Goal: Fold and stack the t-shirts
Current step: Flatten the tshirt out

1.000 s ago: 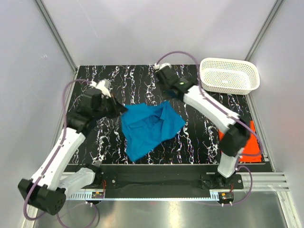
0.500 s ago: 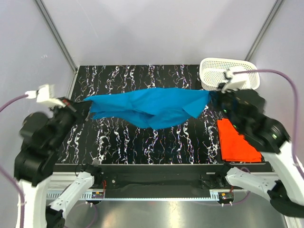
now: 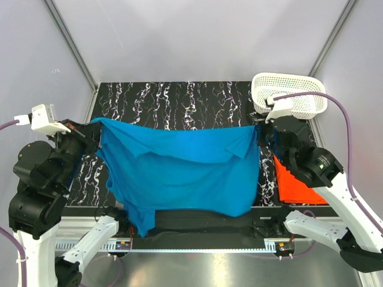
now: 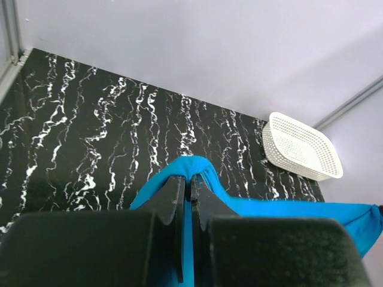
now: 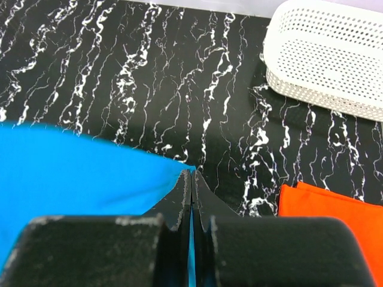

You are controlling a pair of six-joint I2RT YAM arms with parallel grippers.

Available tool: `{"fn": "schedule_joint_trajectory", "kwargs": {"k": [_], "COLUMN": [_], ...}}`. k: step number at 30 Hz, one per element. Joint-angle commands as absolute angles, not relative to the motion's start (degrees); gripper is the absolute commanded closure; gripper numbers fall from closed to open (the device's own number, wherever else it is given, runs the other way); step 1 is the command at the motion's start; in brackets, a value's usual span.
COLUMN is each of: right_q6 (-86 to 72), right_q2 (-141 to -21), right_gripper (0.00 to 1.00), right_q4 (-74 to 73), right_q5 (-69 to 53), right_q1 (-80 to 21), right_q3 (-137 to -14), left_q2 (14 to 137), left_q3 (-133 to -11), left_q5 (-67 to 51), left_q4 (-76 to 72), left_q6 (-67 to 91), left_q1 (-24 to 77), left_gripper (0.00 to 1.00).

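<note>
Both arms are raised with the blue t-shirt [image 3: 179, 173] stretched between them. The left gripper [image 4: 191, 180] is pinched tight on one upper corner of the cloth, which bunches over its fingertips. The right gripper [image 5: 191, 177] is clamped just as tight on the opposite corner. No gap shows between either pair of jaws.

The shirt's held edge runs left to right across the table [image 3: 179, 98], roughly level. The body hangs down from that edge as a wide sheet. The lower hem drapes toward the arm bases and covers the near edge in the top view. It probably hangs clear of the surface, but the overhead angle doesn't settle that.

The orange-red t-shirt [image 3: 297, 182] lies folded flat on the table at the right, just beside the blue sheet's right edge and below the right gripper. The right arm is the nearer one to it. The white basket [image 3: 290, 95] sits in the far right corner, apart from both shirts.

Judgement: the spread step is in hand. The likely next move is laying the sheet flat on the open tabletop, which lies beyond the hanging cloth, away from the bases.
</note>
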State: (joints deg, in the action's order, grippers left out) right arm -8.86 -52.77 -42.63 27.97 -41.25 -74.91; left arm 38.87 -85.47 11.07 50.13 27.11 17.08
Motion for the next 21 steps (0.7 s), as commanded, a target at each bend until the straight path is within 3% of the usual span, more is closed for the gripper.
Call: {"fn": "schedule_joint_trajectory", "kwargs": {"k": [1, 9, 13, 21], "right_q6": [-9.0, -16.3, -21.4, -15.5], "right_q2": [-48.5, -40.6, -38.0, -48.0], "right_gripper": [1.0, 1.0, 1.0, 1.0], "right_q4": [-39.3, -48.5, -52.3, -49.1], "right_q5": [31.0, 27.1, 27.2, 39.4], "right_q1": [-41.3, -41.3, -41.3, -41.3], "right_q3": [-75.2, -75.3, -77.1, -84.0], "left_q2": [38.7, 35.7, 37.2, 46.7], "left_q3": [-90.3, -90.3, -97.0, -102.9], "left_q5": [14.9, 13.3, 13.8, 11.9], "left_q4": [47.5, 49.0, 52.9, 52.5], "left_q6": [25.0, 27.2, 29.3, 27.3], "left_q1": [16.8, 16.9, 16.9, 16.9], "left_gripper": [1.0, 1.0, 1.0, 1.0]}}
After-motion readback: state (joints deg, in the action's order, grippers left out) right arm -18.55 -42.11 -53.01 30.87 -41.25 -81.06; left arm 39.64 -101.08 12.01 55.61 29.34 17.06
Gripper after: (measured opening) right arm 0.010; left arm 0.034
